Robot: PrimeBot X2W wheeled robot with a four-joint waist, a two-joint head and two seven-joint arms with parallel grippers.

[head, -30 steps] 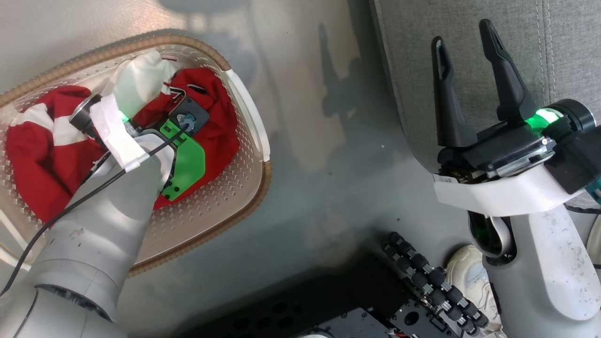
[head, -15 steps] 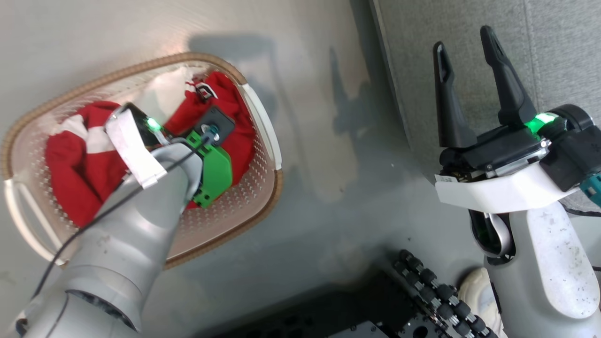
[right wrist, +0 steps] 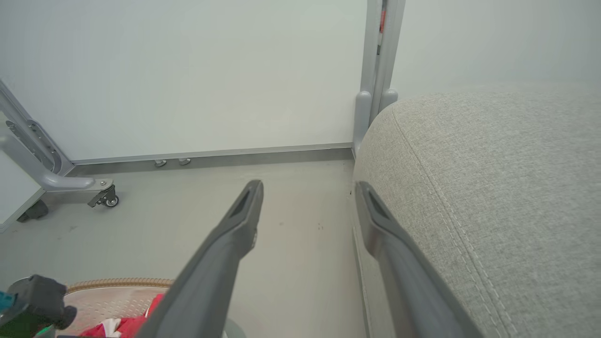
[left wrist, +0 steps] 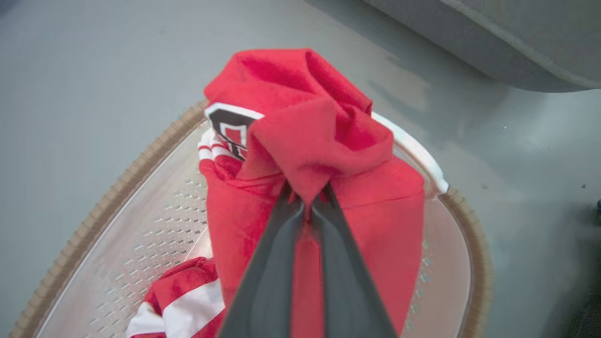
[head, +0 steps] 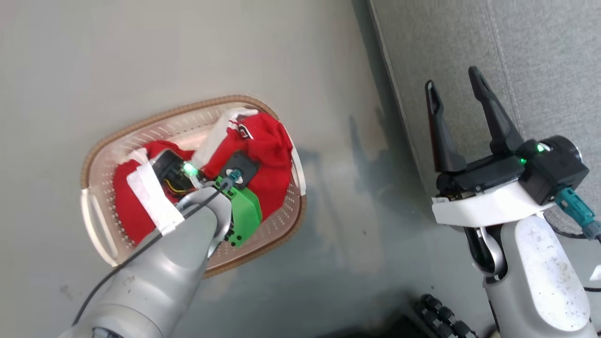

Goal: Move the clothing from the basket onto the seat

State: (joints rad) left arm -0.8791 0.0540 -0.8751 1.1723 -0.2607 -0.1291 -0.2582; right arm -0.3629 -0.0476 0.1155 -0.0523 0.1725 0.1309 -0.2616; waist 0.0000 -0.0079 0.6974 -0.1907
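The left gripper [left wrist: 307, 199] is clamped on a fold of the clothing [left wrist: 324, 141], which bunches up over the basket [head: 155, 117] (far-right rim close by). Bare floor [head: 347, 188] separates the basket from the seat [head: 469, 42]. The right gripper [head: 453, 89] gapes empty at the seat's left edge.

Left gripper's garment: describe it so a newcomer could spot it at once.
Left of the grey seat stands a cream basket. Over it the left gripper pinches a red garment with a black-and-white patch; its neighbour below has white stripes.
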